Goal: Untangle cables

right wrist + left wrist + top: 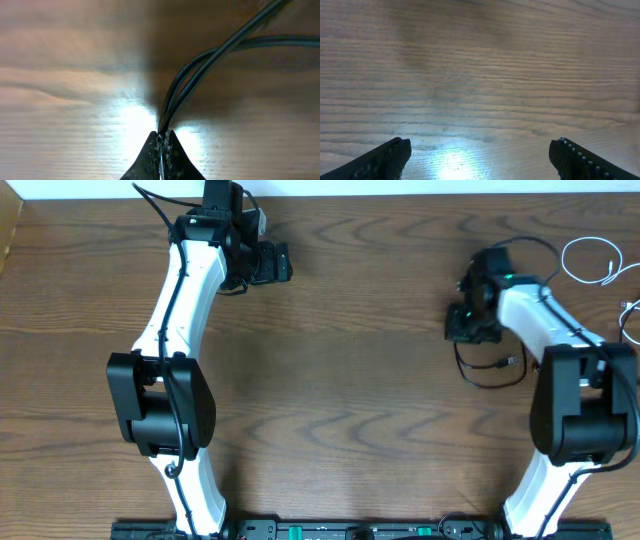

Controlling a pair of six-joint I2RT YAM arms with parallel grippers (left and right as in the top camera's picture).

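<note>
My right gripper (467, 322) (162, 134) is shut on a thin black cable (207, 62). Two strands of it run from the fingertips up to the right over the table. In the overhead view this black cable (487, 376) loops on the table just below the gripper, with a small plug end (511, 362). A white cable (590, 262) lies coiled at the far right back. Part of another black cable (628, 320) shows at the right edge. My left gripper (277, 263) (480, 160) is open and empty over bare wood at the back left, far from the cables.
The wooden table (340, 400) spans the view. Its far edge runs along the top. The two arm bases stand at the front edge, left and right.
</note>
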